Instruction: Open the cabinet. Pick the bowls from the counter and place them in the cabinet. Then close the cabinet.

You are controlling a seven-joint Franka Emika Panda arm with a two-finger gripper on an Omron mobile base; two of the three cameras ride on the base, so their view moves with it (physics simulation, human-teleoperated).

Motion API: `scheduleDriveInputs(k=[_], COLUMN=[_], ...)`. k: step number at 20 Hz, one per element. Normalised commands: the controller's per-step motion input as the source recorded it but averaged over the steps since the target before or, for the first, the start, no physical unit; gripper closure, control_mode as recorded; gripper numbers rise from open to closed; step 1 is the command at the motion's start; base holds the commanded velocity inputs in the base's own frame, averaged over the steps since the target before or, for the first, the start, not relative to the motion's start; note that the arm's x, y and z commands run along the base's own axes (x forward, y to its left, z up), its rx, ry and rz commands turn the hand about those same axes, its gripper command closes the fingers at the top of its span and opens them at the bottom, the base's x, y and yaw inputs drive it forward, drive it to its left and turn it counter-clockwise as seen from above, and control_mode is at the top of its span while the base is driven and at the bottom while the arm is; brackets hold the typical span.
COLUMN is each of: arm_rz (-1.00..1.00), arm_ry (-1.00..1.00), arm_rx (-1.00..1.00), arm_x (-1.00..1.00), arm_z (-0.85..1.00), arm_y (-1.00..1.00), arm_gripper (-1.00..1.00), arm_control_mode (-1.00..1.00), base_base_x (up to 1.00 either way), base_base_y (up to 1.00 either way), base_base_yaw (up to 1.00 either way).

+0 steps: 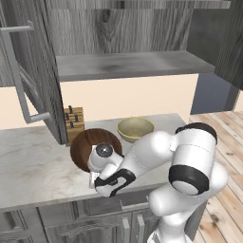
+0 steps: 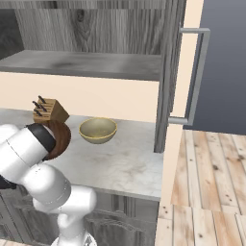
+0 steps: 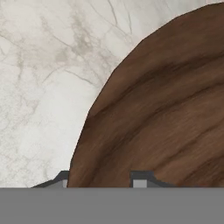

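The wide dark brown wooden bowl (image 1: pixel 85 144) (image 2: pixel 61 137) (image 3: pixel 166 109) lies on the marbled counter (image 1: pixel 33 161) (image 2: pixel 120 163) (image 3: pixel 43 87). My gripper (image 3: pixel 103 181) comes down over its near rim, one fingertip (image 3: pixel 62 179) outside the edge and the other inside, still open around the rim. In the left base view my white hand covers the bowl's front edge. The smaller beige-tan bowl (image 1: pixel 135 128) (image 2: pixel 98 129) sits upright to its right, apart from it. Above the counter the cabinet (image 1: pixel 128 64) (image 2: pixel 86 62) stands with both doors swung open and its shelf bare.
A wooden knife block (image 1: pixel 73 121) (image 2: pixel 49 110) stands behind the brown bowl against the wall. The open left door (image 1: pixel 42 80) and right door (image 2: pixel 168 77) with bar handles jut out over the counter. Low grey cabinets (image 1: pixel 95 228) are below; plank floor (image 2: pixel 206 192) is right.
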Motion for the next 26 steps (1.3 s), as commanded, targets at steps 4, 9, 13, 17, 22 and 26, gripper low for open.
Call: scheduleDriveInputs(k=[4,9,13,17,22,26], arm_rz=[0.0,0.0,0.0,0.0,0.0,0.0], arm_ry=[0.0,0.0,0.0,0.0,0.02,0.07], arm_rx=[0.0,-0.06,-0.09,-0.09,-0.09,-0.08], arm_x=[-0.01,-0.17,-0.28,-0.29,-0.31,-0.46], arm_z=[0.08,0.49,0.72,0.83,0.86,0.67], arm_y=[0.0,0.0,0.0,0.0,-0.01,-0.19], arm_gripper=[1.0,1.0,1.0,1.0,1.0,1.0], arm_control_mode=[-1.0,-1.0,-1.0,-1.0,-1.0,-1.0], base_base_x=[0.0,0.0,0.0,0.0,0.0,0.0], base_base_y=[0.0,0.0,0.0,0.0,0.0,0.0], base_base_yaw=[0.0,0.0,0.0,0.0,0.0,0.0])
